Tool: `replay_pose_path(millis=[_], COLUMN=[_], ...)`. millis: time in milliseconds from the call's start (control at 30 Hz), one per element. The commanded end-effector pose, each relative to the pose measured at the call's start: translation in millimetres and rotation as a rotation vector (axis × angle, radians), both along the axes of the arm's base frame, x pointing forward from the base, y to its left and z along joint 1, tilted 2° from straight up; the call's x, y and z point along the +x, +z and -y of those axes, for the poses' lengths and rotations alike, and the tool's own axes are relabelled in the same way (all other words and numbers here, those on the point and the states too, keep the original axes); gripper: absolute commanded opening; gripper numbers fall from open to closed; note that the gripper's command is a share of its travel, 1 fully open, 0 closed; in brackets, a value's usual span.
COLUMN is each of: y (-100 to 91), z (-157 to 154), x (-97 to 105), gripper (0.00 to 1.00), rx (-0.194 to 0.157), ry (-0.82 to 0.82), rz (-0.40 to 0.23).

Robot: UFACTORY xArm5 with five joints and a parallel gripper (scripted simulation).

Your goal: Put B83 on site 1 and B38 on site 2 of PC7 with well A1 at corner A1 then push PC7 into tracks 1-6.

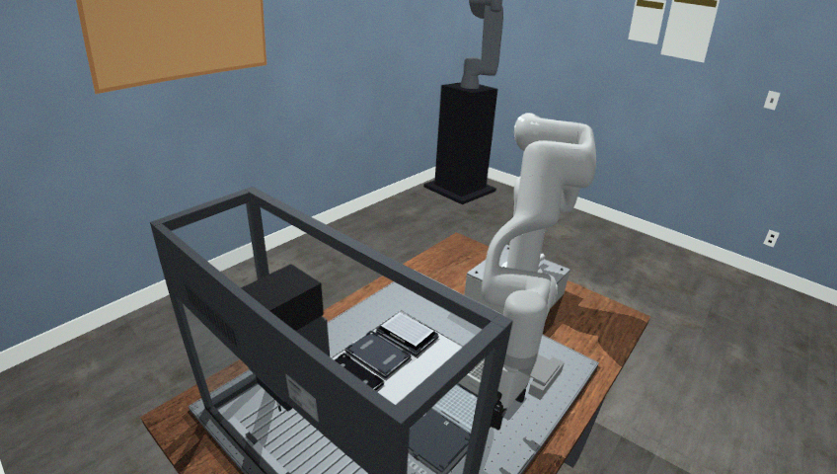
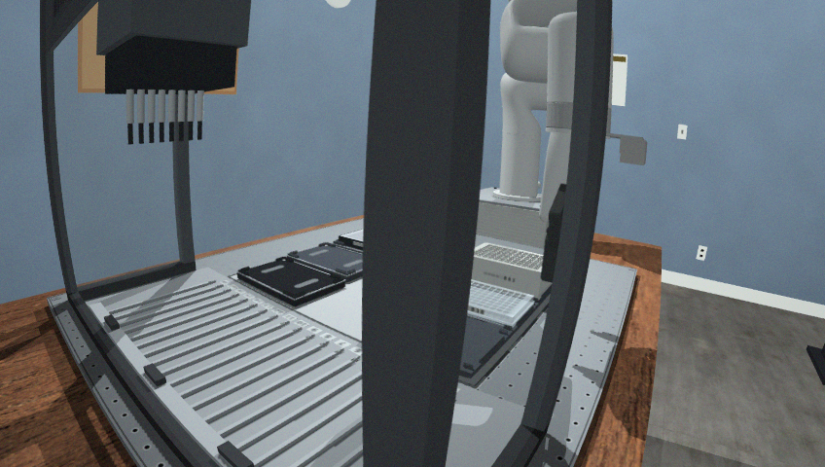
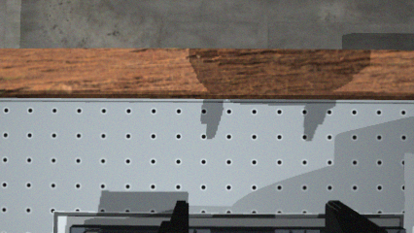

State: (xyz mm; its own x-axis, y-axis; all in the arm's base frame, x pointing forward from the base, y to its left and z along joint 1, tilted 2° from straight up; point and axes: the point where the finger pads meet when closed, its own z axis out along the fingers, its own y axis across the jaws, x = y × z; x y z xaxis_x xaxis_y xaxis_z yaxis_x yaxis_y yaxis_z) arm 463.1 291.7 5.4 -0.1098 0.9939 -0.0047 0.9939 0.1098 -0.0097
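The carrier PC7 [image 1: 384,349] lies on the apron in front of the rails [image 2: 232,346]. It also shows in the exterior view [image 2: 306,269]. A white well plate [image 1: 408,330] sits on the carrier's site nearest the arm; I cannot read its label. The other two sites are bare. In the nest row stand a tall deep-well block [image 2: 509,263], a low fine-well plate [image 2: 497,302] and an empty dark nest [image 2: 483,341]. My gripper [image 2: 555,231] is open and raised at the outer side of the row, higher than the block. The wrist view shows its fingers wide apart with nothing between them.
The instrument's dark frame posts [image 2: 425,231] stand close to the nests and hide part of them. A pipetting head [image 2: 167,57] hangs over the rails. The perforated base plate ends at the wooden table edge [image 3: 194,73]. A second arm on a black pedestal [image 1: 465,140] stands far off.
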Motion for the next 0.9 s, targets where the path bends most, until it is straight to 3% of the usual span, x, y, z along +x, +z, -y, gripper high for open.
replay_pose_path(millis=[0,700,867], y=[8.9,40.5,40.5], z=[-1,-2,-2], x=[1,1,1], gripper=[1.0,1.0,1.0], rx=[-0.019,-0.019,-0.019], ry=[0.0,0.0,0.0], rz=[0.017,0.017,0.017])
